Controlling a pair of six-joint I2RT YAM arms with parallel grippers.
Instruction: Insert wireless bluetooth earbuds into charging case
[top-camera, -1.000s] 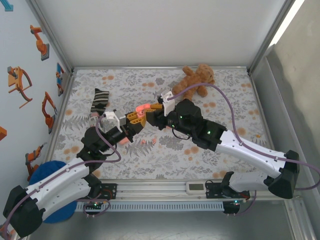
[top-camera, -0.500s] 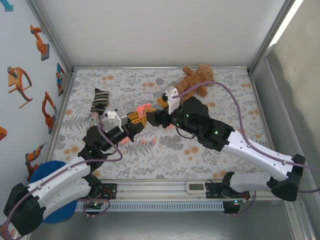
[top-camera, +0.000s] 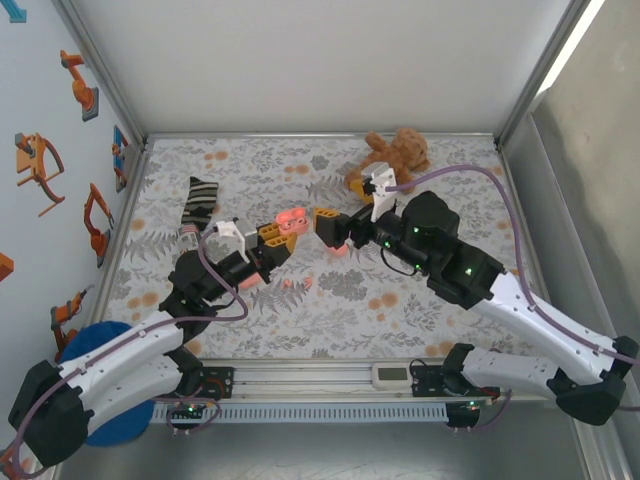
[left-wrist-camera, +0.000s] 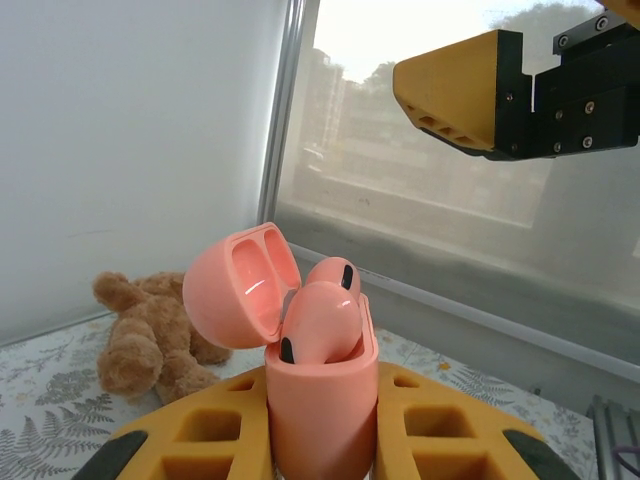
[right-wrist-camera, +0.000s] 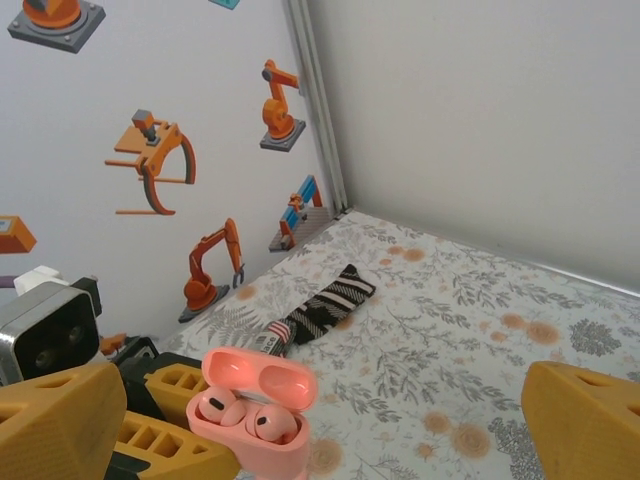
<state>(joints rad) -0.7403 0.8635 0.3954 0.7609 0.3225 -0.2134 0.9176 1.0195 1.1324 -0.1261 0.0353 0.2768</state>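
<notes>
Glossy rounded pink case (left-wrist-camera: 318, 410) cradles 2 smooth earbuds (left-wrist-camera: 322, 320).

The case (left-wrist-camera: 320, 410) is salmon-pink, the teddy (top-camera: 392, 160) brown, the sock (top-camera: 198, 203) striped.

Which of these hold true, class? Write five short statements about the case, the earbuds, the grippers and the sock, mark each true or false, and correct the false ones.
1. The left gripper is shut on the case. True.
2. The case is closed. False: its lid stands open.
3. Two earbuds sit in the case. True.
4. The right gripper grips the case. False: it is open and apart from the case.
5. Seen from above, the sock lies left of the case. True.
</notes>
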